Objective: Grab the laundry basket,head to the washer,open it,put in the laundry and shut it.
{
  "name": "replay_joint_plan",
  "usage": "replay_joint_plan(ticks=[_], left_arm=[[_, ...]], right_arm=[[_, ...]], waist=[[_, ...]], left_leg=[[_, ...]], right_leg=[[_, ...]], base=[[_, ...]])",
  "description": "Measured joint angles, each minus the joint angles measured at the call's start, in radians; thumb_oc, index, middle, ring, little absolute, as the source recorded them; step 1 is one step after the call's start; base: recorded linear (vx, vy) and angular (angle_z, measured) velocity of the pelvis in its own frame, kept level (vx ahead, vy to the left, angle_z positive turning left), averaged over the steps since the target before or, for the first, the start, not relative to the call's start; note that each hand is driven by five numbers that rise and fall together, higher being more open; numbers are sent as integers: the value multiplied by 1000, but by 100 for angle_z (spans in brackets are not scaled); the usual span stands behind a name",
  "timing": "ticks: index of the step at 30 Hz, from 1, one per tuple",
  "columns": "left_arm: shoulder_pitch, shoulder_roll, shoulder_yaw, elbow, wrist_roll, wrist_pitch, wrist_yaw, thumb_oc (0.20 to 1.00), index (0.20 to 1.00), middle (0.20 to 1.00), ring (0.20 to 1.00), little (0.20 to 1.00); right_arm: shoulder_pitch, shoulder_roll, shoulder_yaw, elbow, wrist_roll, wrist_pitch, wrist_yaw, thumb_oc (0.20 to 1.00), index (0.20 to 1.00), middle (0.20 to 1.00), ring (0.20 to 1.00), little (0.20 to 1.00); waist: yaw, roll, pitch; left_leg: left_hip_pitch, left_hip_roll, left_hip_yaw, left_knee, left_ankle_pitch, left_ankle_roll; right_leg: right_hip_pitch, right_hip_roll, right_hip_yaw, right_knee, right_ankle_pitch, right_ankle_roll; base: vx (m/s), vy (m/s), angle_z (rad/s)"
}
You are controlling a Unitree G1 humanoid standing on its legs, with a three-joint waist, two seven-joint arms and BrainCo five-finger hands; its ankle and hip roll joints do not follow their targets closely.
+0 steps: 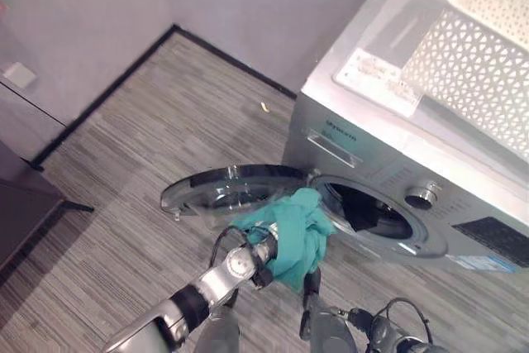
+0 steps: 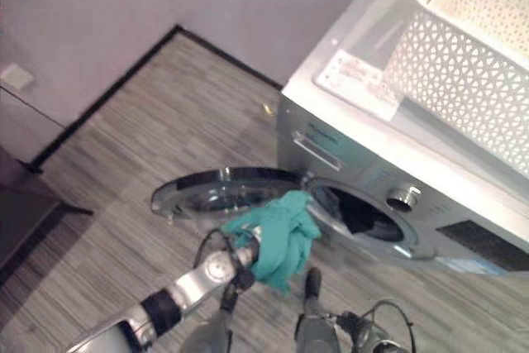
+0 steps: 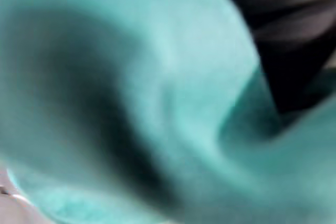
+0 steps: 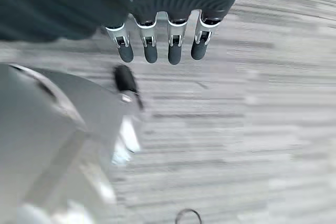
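Holding: the left hand [image 1: 266, 255] carries a bunched teal cloth [image 1: 299, 231] in front of the washer's round opening; its fingers are buried in the fabric, so whether they are curled or straight cannot be told.
Left wrist view: teal cloth [image 3: 131, 98] lies right against the camera, with a dark patch at one corner.
Right hand: the right hand [image 4: 163, 45] shows in its own wrist view, fingers straight and side by side, pointing at the floor, holding nothing.
Washer: the silver front-loading washer [image 1: 388, 171] stands against the grey wall [image 1: 273, 6], on the right of the head views.
Door: the round glass door [image 1: 227, 192] is swung wide open to the left, lying low over the floor.
Drum: the drum opening [image 1: 372, 212] is dark, and a dark shape sits inside it; what it is cannot be told.
Cloth position: the teal cloth hangs just at the left edge of the opening, between the door and the drum, most of it outside.
Basket: the white perforated laundry basket [image 1: 479, 64] sits on top of the washer, toward its right end.
Sheet: a flat white sheet [image 1: 376, 80] lies on the washer top just beside the basket.
Floor: striped grey wood-look floor [image 1: 165, 113] with a small pale scrap [image 1: 264, 107] near the wall.
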Motion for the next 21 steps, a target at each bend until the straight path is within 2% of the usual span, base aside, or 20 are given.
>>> replay_joint_plan(ticks=[2, 3, 7, 12, 15, 16, 19, 21], left_arm=[[-37, -12, -5, 27, -1, -3, 22, 200, 200, 200, 200, 200], [-68, -16, -4, 44, -3, -5, 44, 200, 200, 200, 200, 200], [-166, -20, 10, 93, -12, -7, 89, 200, 200, 200, 200, 200], [-227, -20, 38, 100, -20, -7, 117, 200, 200, 200, 200, 200], [-225, -16, 79, 111, -21, -10, 129, 200, 200, 200, 200, 200], [-225, -13, 89, 119, -21, -10, 139, 200, 200, 200, 200, 200], [-226, -19, 86, 144, -22, -10, 146, 200, 200, 200, 200, 200], [-227, -33, 83, 167, -32, -10, 151, 200, 200, 200, 200, 200]], right_arm=[[-10, -2, -9, -2, 60, -1, -7, 1000, 1000, 1000, 1000, 1000], [-29, -2, -10, -1, 91, -1, -10, 1000, 1000, 1000, 1000, 1000], [-57, -4, -50, 1, 181, -4, -33, 1000, 1000, 1000, 1000, 1000], [-58, -10, -85, 41, 227, -4, -49, 1000, 1000, 1000, 1000, 1000], [-52, -14, -131, 56, 258, -7, -48, 1000, 1000, 1000, 1000, 1000], [-51, -18, -147, 70, 270, -6, -47, 1000, 1000, 1000, 1000, 1000], [-34, -4, -149, 77, 279, -3, -43, 1000, 1000, 1000, 1000, 1000], [-19, 11, -149, 77, 300, -4, -43, 1000, 1000, 1000, 1000, 1000]], waist=[[-3, -13, 31], [-19, -16, 44], [-40, -10, 127], [-54, -13, 167], [-53, -35, 177], [-60, -42, 182], [-110, -43, 184], [-103, -53, 189]], left_leg=[[-10, 3, 26, 3, -1, 0], [-41, 2, 32, 16, -1, 0], [-62, -1, 46, 36, -1, 0], [-107, -12, 52, 75, -7, 0], [-141, -29, 110, 160, -56, 14], [-163, -35, 142, 210, -85, 25], [-203, -45, 160, 296, -124, 35], [-210, -45, 198, 351, -157, 43]], right_leg=[[-29, 2, 18, 16, -2, -2], [-64, 0, 29, 31, -2, -3], [-90, -3, 40, 53, 2, -7], [-133, -11, 43, 81, 2, -7], [-196, -16, 86, 146, 0, -7], [-214, -21, 112, 153, -5, -6], [-233, -23, 128, 166, 0, -2], [-259, -21, 137, 204, 6, -3]], base=[[-58, -49, -25], [-35, -21, -23], [-52, -26, -8], [-28, -8, -1], [-41, 49, -50], [-19, 49, -55], [-17, 74, -26], [-4, 78, -47]])
